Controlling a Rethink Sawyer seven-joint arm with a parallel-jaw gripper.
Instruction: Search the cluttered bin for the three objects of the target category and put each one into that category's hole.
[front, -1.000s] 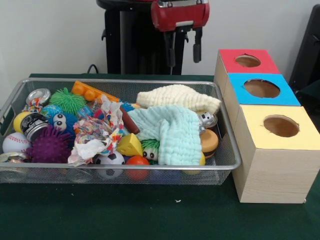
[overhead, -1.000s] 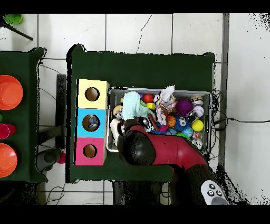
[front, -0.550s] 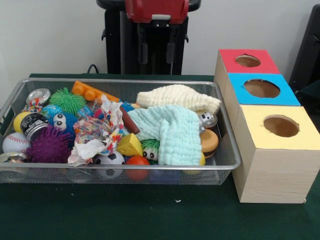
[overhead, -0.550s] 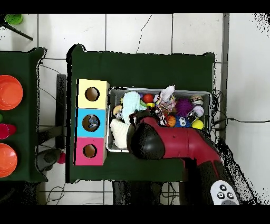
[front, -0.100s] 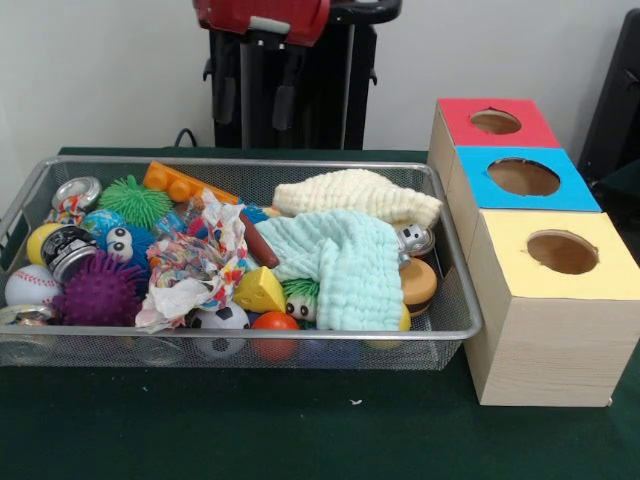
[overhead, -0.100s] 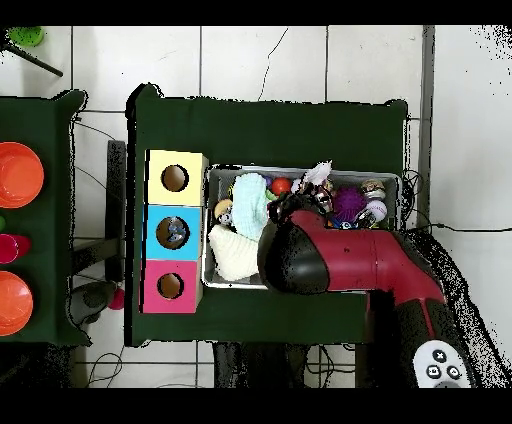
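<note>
A wire mesh bin holds a heap of mixed things. A cream cloth and a mint cloth cover its right half. A patterned cloth, a purple spiky ball, a baseball, a cheese wedge and cans lie to the left. My gripper hangs open and empty above the bin's back rim, left of centre. In the overhead view the arm hides the gripper and the middle of the bin.
Three wooden boxes stand in a row beside the bin, each with a round hole: red top, blue top, yellow top. A burger toy and a can sit by the bin's right wall.
The gripper has slid steadily leftward in the front view, away from the boxes, staying high. In the overhead view the arm has swung over the bin, uncovering the cream cloth.
</note>
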